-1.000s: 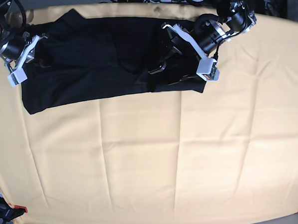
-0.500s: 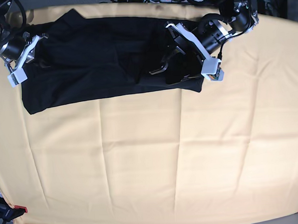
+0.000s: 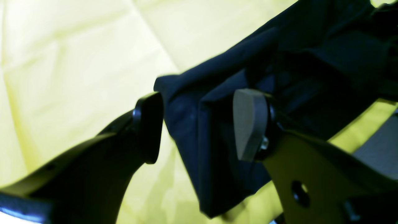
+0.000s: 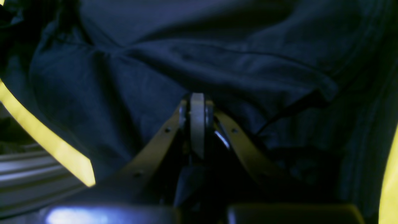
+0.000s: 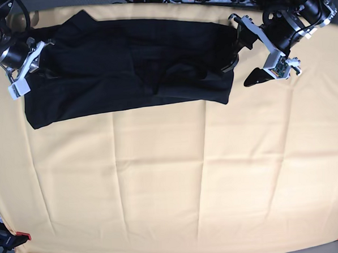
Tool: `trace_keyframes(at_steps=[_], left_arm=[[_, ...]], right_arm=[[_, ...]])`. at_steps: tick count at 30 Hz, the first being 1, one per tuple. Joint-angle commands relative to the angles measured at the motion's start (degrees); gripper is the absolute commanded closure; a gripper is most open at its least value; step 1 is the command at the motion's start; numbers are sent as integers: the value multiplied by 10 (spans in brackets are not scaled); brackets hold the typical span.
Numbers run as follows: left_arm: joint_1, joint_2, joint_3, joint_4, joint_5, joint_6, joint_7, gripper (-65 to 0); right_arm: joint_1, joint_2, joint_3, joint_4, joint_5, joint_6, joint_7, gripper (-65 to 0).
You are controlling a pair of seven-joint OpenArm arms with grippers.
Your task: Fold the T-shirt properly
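Withdrawn rightward, the wide-spread left hand [image 5: 243, 71] frames the T-shirt [image 5: 126, 66] corner; right hand [image 5: 41, 68] hovers shut above its opposite end.

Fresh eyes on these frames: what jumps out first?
The black T-shirt, stretched in a wide band across the far part of the pale yellow tablecloth. The right hand hovers shut above the shirt's end at the base view's left; the left hand hangs open at the opposite edge.

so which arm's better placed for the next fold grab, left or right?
Probably left. The left gripper is open beside the T-shirt, whose edge lies between its fingers in the left wrist view. The right gripper is shut above the cloth at the other end; whether it pinches any is unclear.
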Motion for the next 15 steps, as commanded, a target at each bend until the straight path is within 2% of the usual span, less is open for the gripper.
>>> trace_keyframes(at_steps=[1,6,15], left_arm=[[1,-9,-2,10,-8,-1,-18,-371],[-16,-9,30,-33,13,-2,-42,-371],[-95,-11,164,-156,88,-2,-52,-371]], right_arm=[[1,4,5,9,10,3,9,0],[1,3,5,9,11,3,9,0],[1,3,5,9,12,3,9,0]])
